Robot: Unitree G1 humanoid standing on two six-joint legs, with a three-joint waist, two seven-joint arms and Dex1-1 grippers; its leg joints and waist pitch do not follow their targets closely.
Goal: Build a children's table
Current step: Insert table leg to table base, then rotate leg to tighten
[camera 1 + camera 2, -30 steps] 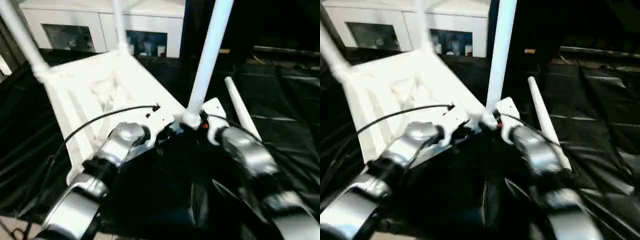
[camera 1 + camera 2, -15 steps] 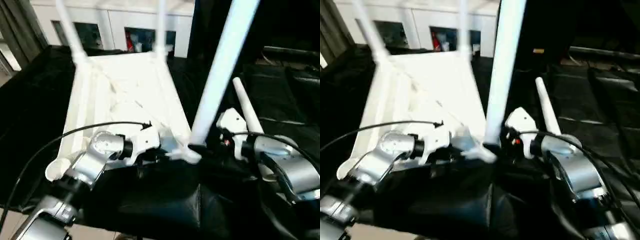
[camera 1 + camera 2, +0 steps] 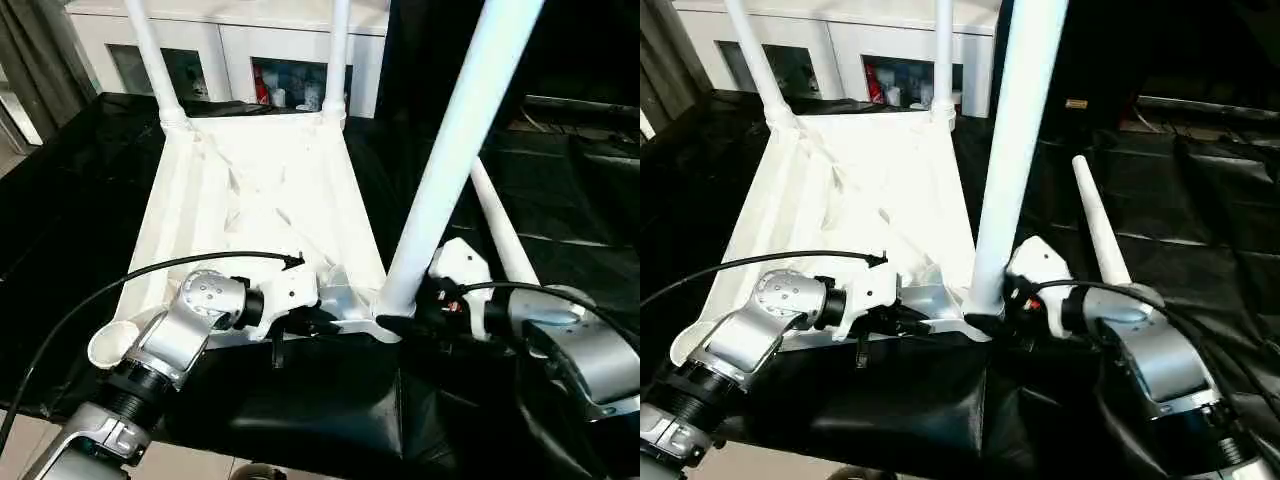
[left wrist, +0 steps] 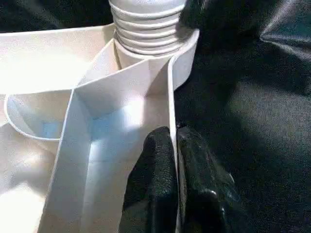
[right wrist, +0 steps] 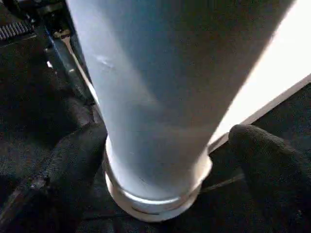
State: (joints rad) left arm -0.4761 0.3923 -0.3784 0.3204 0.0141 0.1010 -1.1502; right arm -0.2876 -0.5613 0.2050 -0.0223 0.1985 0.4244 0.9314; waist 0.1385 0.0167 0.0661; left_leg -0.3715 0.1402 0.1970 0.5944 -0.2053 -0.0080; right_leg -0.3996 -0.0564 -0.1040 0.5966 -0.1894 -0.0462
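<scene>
- Far left, the empty round corner socket (image 3: pixel 110 343) of the small white plastic table top (image 3: pixel 262 200) sits at the near edge, no leg in it.
- That square top lies upside down on the black plastic sheeting (image 3: pixel 70 190), ribbed underside facing up.
- The left gripper (image 4: pixel 175 145), two black fingers on a silver forearm, is pressed together on the thin near rim of the table top; in the left wrist view one finger sits on each side of the white wall, just beside the near right corner socket.
- A black cable (image 3: pixel 150 262) arcs over the left wrist.
- At the far edge, two white tubular legs (image 3: pixel 152 55) stand upright in the far corner sockets, the second one (image 3: pixel 337 50) to the right of the first.
- Behind them, a white cabinet with glass-fronted shelves (image 3: pixel 230 50) lines the back wall.
- Centre right, a third long white tubular leg (image 3: pixel 455 150) rises from the near right corner socket (image 3: pixel 385 320), leaning a little to the right; its threaded collar shows in the left wrist view.
- The right gripper (image 5: pixel 160 160) has its black fingers wide apart, one on either side of that leg's base; whether the pads touch the tube I cannot tell.
- Further right, a fourth white tubular leg (image 3: pixel 1098 225) lies loose on the black sheeting, partly behind the right wrist.
</scene>
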